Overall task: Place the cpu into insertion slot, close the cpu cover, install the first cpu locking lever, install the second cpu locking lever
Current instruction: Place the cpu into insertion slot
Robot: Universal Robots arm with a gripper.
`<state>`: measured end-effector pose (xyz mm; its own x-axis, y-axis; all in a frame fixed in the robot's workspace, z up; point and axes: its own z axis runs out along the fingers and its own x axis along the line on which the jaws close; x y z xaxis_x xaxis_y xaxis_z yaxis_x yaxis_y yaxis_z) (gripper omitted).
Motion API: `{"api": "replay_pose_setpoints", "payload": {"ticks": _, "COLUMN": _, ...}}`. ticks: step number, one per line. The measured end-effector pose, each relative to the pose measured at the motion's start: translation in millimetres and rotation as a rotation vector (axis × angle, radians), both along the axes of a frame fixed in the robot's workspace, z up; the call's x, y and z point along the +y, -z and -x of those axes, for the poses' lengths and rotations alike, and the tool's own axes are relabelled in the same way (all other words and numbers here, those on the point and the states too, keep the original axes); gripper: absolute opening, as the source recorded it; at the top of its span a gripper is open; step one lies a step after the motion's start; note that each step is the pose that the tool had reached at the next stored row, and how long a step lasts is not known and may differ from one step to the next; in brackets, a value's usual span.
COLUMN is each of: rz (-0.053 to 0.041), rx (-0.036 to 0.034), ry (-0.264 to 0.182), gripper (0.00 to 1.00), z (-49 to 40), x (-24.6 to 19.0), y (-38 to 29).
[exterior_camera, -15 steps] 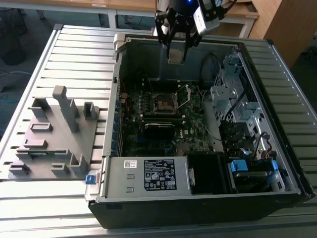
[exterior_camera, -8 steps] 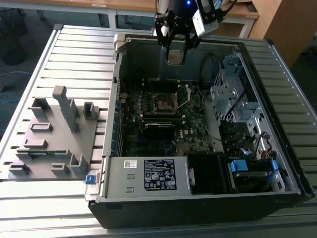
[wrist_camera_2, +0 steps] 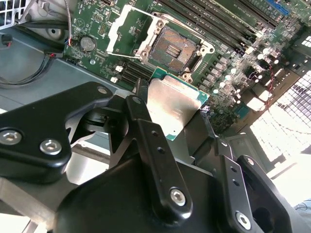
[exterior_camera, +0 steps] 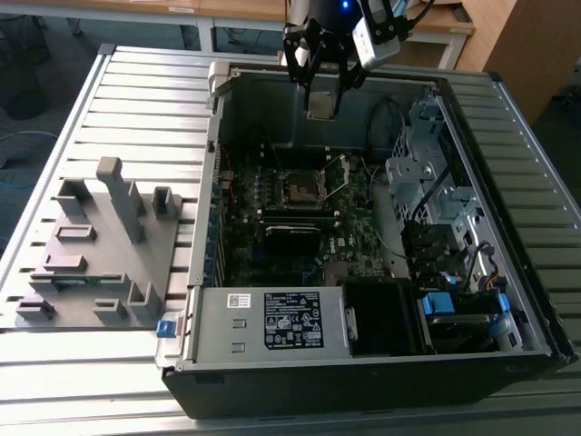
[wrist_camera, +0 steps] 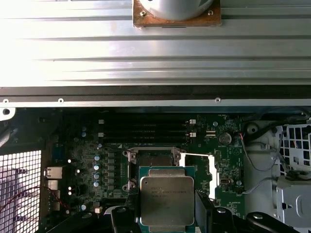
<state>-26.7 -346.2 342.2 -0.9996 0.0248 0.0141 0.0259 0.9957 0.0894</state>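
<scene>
The cpu [wrist_camera_2: 171, 104] is gripped by its edges in the jaws of the gripper [exterior_camera: 320, 105], above the open insertion slot [wrist_camera_2: 174, 48], and is best kept flat and square, though its corner marks cannot be made out.

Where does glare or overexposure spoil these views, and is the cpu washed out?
First wrist view: part of the ribbed table blows out white; the cpu is evenly lit. Second wrist view: the case mesh is washed out, and the cpu's top carries a soft sheen. Exterior view: uneven light, the table at left glaring near white, the computer case darker inside.
</scene>
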Motion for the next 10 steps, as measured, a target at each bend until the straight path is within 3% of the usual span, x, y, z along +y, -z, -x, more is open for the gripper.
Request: {"api": "replay_pose_setpoints", "payload": {"ticks": 10, "rz": -0.0001, "rx": -0.004, "ry": 0.0, "gripper": 0.54, "z": 1.9, "x": 0.0, "y": 10.1}}
